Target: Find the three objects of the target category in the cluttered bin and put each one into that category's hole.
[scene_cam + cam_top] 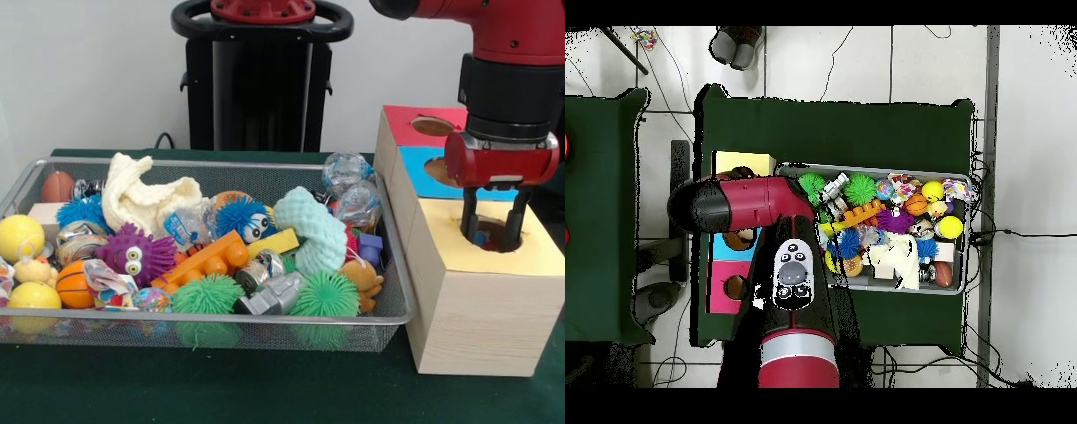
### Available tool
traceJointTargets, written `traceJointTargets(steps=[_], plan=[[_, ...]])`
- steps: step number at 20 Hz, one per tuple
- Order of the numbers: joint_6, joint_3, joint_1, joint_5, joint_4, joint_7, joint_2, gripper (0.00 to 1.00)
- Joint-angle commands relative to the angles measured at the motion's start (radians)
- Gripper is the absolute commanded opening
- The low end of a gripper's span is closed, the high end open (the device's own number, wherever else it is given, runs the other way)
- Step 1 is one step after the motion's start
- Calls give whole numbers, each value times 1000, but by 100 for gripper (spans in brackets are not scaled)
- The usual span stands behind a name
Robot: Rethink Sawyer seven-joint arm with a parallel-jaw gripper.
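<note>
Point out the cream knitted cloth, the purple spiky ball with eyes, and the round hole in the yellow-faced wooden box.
Cream knitted cloth (pixel 141 196): front view, middle of its folds.
Purple spiky ball with eyes (pixel 134 253): front view, just above its eyes.
Round hole in the yellow-faced wooden box (pixel 496 237): front view, dark opening between the gripper's fingers.

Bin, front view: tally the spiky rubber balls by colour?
Green spiky balls: 2
Blue spiky balls: 2
Purple spiky ball: 1
Total: 5
</note>
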Motion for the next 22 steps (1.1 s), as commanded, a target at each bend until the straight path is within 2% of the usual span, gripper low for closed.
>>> traceJointTargets(steps=[1,6,7,12,14,19,20,22], plan=[[116,42,-5,-39,18,32,-2,100],[104,48,-11,-41,-1,25,22,100],[102,47,-12,-44,-3,23,22,0],[112,54,-19,-54,2,-4,17,0],[102,48,-23,-39,-13,23,28,0],[148,49,-32,-39,-44,4,39,0],[139,49,-30,-40,-25,6,27,0],[184,46,-28,-32,-29,2,-9,0]])
